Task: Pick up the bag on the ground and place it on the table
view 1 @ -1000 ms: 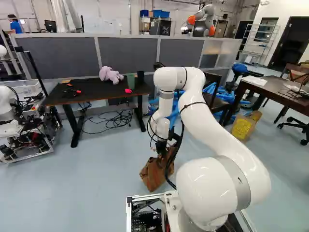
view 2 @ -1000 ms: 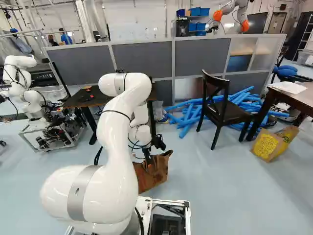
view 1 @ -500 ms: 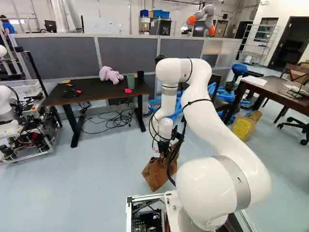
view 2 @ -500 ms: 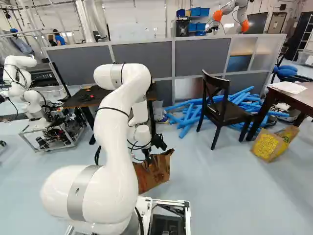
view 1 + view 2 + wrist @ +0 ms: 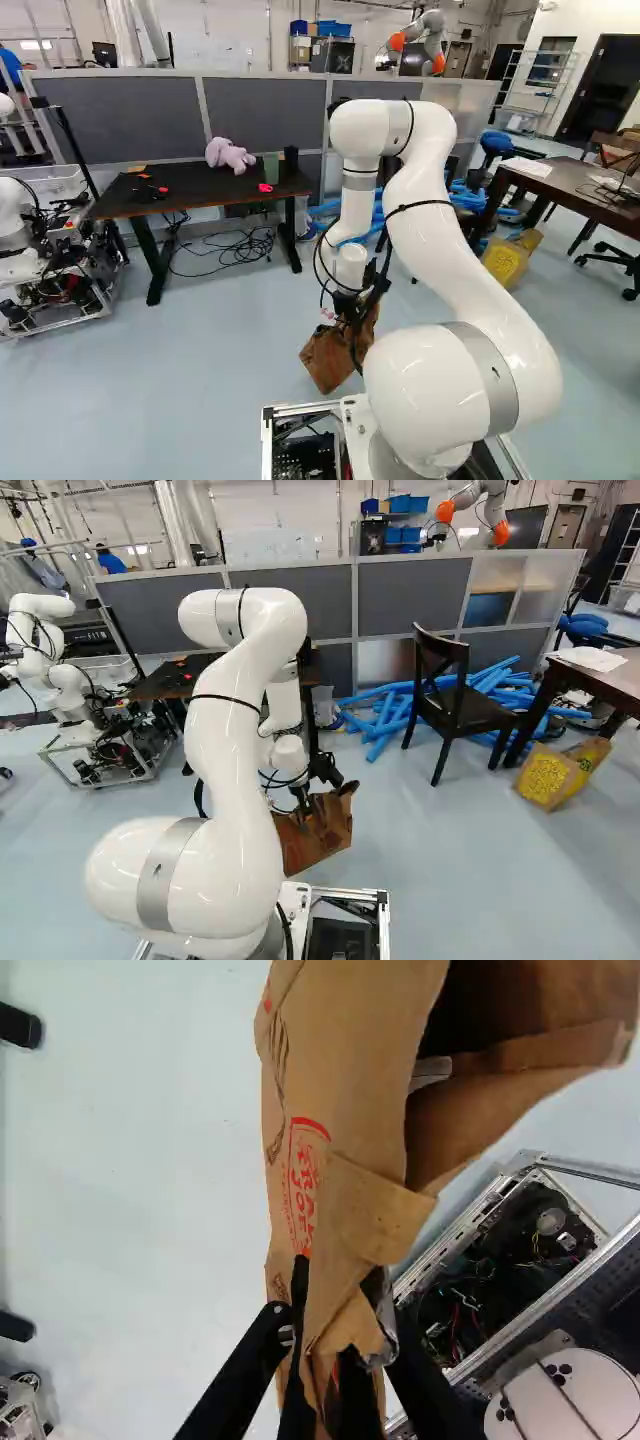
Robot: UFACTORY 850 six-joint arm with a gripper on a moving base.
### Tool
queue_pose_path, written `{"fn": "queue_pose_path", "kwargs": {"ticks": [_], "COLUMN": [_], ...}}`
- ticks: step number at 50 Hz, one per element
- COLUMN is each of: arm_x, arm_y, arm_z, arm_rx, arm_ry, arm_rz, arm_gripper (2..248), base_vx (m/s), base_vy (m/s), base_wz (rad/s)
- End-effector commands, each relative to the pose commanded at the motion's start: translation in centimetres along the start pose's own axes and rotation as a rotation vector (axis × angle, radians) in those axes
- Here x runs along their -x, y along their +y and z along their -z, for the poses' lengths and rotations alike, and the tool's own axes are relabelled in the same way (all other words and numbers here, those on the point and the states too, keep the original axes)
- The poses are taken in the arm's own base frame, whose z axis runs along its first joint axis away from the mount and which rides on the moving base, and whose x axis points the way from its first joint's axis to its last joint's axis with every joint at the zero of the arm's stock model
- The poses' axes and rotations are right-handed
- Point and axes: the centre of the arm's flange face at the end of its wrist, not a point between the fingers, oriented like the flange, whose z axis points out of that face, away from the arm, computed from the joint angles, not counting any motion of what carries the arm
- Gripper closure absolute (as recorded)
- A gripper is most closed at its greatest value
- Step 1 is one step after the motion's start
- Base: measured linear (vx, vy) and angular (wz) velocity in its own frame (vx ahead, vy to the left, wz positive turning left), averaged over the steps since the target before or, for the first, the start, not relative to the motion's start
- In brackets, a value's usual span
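Observation:
Low ahead of the base, my gripper (image 5: 346, 304) points down at the top of the brown paper bag (image 5: 328, 358). In the wrist view the gripper (image 5: 335, 1355) is shut on the bag (image 5: 345, 1090), with crumpled paper pinched between its dark fingers. The bag tilts and its mouth gapes to one side. Whether its bottom touches the floor I cannot tell. A dark table (image 5: 215, 196) stands against the partition at the left of the left base view, with a purple plush toy (image 5: 228, 154), a green cup (image 5: 271, 168) and a black cup on it.
Another robot (image 5: 60, 670) stands at the left of the right base view. A dark chair (image 5: 450, 705), blue foam tubes (image 5: 385, 725), a yellow-printed bag (image 5: 550, 778) and a second table (image 5: 610, 680) are to the right. Cables (image 5: 235, 250) lie under the dark table.
The arm has risen and its wrist has shifted a little to the right in the left base view. The bag, held in the gripper, has moved slightly with it. The base has stayed put.

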Motion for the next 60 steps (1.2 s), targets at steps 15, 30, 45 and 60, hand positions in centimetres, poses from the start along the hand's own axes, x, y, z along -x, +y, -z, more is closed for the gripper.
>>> {"fn": "queue_pose_path", "kwargs": {"ticks": [15, 30, 45, 60], "arm_x": [0.1, 0.4, 0.9, 1.2], "arm_y": [1.4, 2.0, 2.7, 3.1], "arm_z": [2.3, 4.6, 6.7, 8.9], "arm_rx": [-0.037, -0.059, -0.040, -0.048], "arm_ry": [0.038, 0.055, 0.029, 0.027], "arm_rz": [-0.013, -0.015, -0.016, -0.017], "arm_gripper": [229, 229, 229, 229], "base_vx": [0.000, 0.000, 0.000, 0.000], "base_vy": [0.000, 0.000, 0.000, 0.000], "base_wz": [0.000, 0.000, 0.000, 0.000]}}
